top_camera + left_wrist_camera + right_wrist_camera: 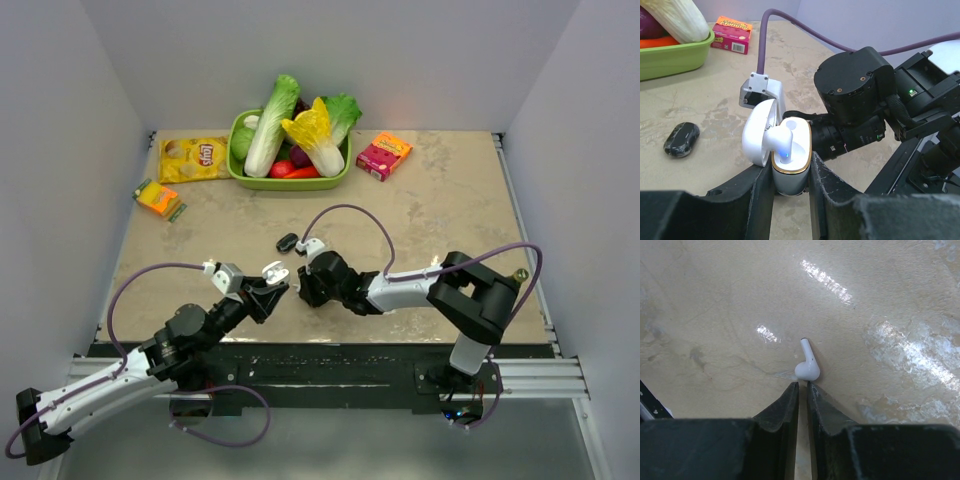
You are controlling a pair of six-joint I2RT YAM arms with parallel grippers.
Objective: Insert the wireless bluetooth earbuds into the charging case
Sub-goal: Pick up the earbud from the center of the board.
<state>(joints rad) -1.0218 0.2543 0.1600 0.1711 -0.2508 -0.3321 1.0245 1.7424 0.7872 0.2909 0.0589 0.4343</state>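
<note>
My left gripper (pixel 268 287) (pixel 790 171) is shut on the body of the white charging case (pixel 789 176), held upright well above the table. The case's lid (pixel 758 134) hangs open to the left. One white earbud (pixel 782 139) sits in the case, with a blue light on its stem. My right gripper (pixel 303 289) (pixel 802 385) is shut and empty, tips down at the table. A second white earbud (pixel 807 366) lies loose on the table just past the fingertips. The two grippers are close together. The loose earbud is visible in the top view.
A small black oval object (pixel 288 241) (pixel 681 139) lies on the table beyond the grippers. A green basket (pixel 290 183) of vegetables, a yellow chip bag (pixel 193 158), a pink box (pixel 384 155) and an orange packet (pixel 158 198) are at the back.
</note>
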